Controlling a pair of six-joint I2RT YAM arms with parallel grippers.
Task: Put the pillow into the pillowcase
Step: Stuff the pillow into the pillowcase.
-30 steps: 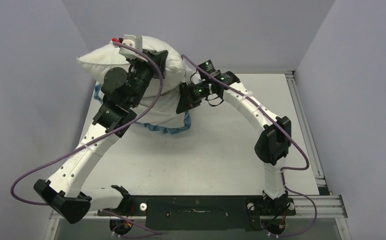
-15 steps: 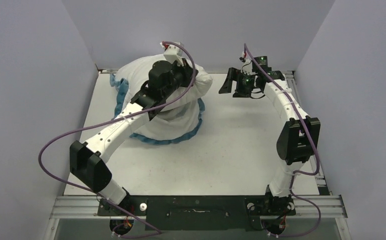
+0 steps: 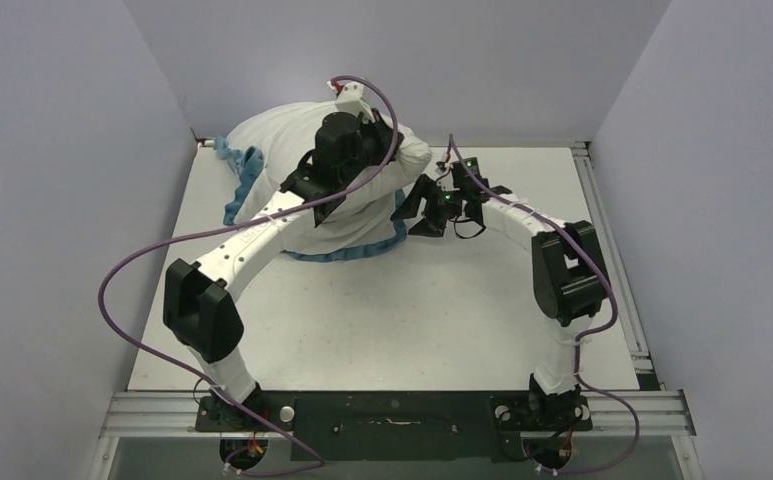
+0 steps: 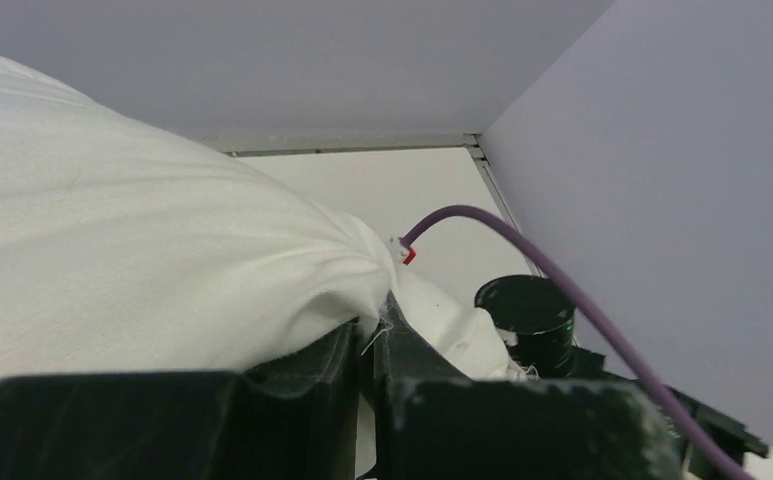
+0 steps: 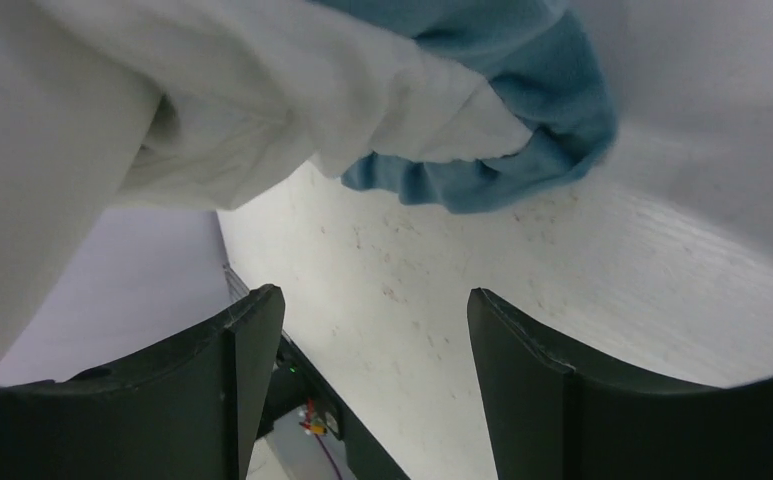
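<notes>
The plump white pillow [image 3: 272, 150] lies at the back left of the table, and it fills the left of the left wrist view [image 4: 112, 230]. The pillowcase shows as a blue ruffle [image 3: 362, 250] round its near edge, on thin white cloth [image 5: 482, 180]. My left gripper [image 3: 387, 160] reaches over the top and is shut on a white corner of the pillow [image 4: 372, 330]; I cannot tell whether cover cloth is pinched too. My right gripper [image 3: 412, 210] is open just right of the bundle, with nothing between its fingers [image 5: 372, 300], and the ruffle is just ahead of it.
The white table [image 3: 442, 300] has purple-grey walls at the back and both sides. A metal rail [image 3: 602, 230] runs along the right edge. The purple cable [image 3: 132, 270] of the left arm loops out over the left side.
The left arm has brought the raised bundle down and to the right. The right gripper let go, swung off to the back right, then came back open to the bundle's right edge.
</notes>
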